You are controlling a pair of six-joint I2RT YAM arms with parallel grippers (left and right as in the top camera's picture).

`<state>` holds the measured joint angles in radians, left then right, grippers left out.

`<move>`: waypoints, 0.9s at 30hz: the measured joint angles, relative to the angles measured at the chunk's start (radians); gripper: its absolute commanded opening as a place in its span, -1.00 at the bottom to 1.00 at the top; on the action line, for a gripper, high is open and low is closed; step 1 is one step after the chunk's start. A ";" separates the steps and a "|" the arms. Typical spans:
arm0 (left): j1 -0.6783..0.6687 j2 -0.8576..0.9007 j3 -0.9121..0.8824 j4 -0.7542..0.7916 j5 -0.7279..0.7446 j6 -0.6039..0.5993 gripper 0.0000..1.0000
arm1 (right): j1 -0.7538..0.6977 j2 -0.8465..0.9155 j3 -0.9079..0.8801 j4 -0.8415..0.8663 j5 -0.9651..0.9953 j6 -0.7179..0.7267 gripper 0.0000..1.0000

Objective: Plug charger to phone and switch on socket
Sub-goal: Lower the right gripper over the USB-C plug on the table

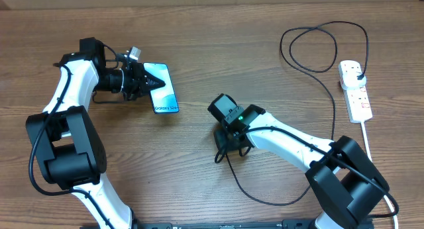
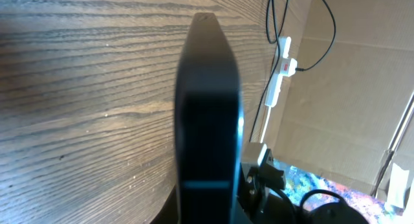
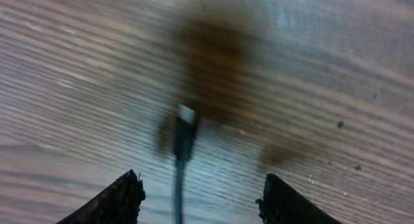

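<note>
**Black cable tip between parted fingers: pickup step**

You're on the pickup. The right gripper (image 3: 202,180) stands open, with its fingers either side of the long thin black charger cable (image 3: 178,182) and touching neither side. The small connector tip (image 3: 185,115) shows blurred just ahead. Next, I judge, close just behind the tip and carry it to the slim black-edged, blue-screened phone (image 1: 163,89). The left gripper (image 1: 143,83) clamps it by one end, far left. The plug end looks seated in the white oblong power strip (image 1: 356,91), far right.

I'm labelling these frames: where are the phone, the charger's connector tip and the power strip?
phone (image 1: 165,93): overhead view, on its lit screen.
charger connector tip (image 3: 186,114): right wrist view, on its pale metal end.
power strip (image 1: 360,100): overhead view, on its white body.
</note>
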<state>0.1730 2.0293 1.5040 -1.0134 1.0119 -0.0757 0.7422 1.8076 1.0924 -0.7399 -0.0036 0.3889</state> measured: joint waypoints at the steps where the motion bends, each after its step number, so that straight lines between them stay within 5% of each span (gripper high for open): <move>1: -0.004 0.000 0.000 0.003 0.000 0.000 -0.92 | 0.002 0.000 -0.027 0.039 0.009 0.006 -0.03; 8: -0.028 0.000 0.000 0.004 -0.010 0.000 -0.91 | 0.011 -0.027 -0.113 0.177 0.041 0.023 -0.34; 22: -0.029 0.000 0.000 0.005 -0.032 0.000 -0.92 | -0.015 -0.036 -0.126 0.172 0.100 0.064 -0.36; 27: -0.029 0.000 0.000 0.005 -0.032 0.000 -0.92 | -0.023 -0.036 -0.130 0.203 0.061 0.070 -0.73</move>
<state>0.1436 2.0293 1.5040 -1.0088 0.9794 -0.0757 0.7193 1.7718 0.9627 -0.5373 0.0570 0.4587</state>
